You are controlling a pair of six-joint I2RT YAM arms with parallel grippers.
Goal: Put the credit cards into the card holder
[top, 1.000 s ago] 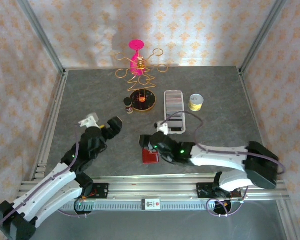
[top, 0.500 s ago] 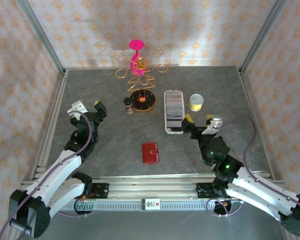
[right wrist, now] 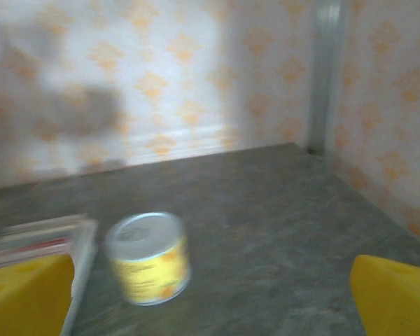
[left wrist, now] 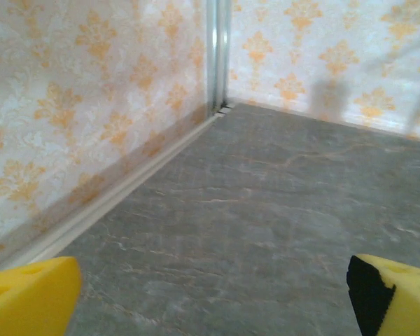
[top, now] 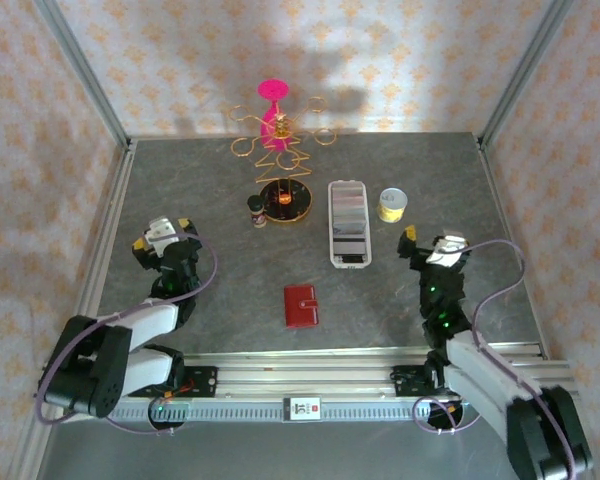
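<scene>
The small red leather-like folding card holder point(top: 301, 305) lies shut on the grey stone-look table point(top: 230, 270), toward six o'clock of its middle. With it closed, the credit cards are probably inside and the task looks done. The left gripper point(top: 163, 236), at the holder's ten o'clock, and the right gripper point(top: 432, 246), at its two o'clock, both gape wide and hold nothing. The label on the small yellow tin point(right wrist: 148, 257) is too blurred to read.
</scene>
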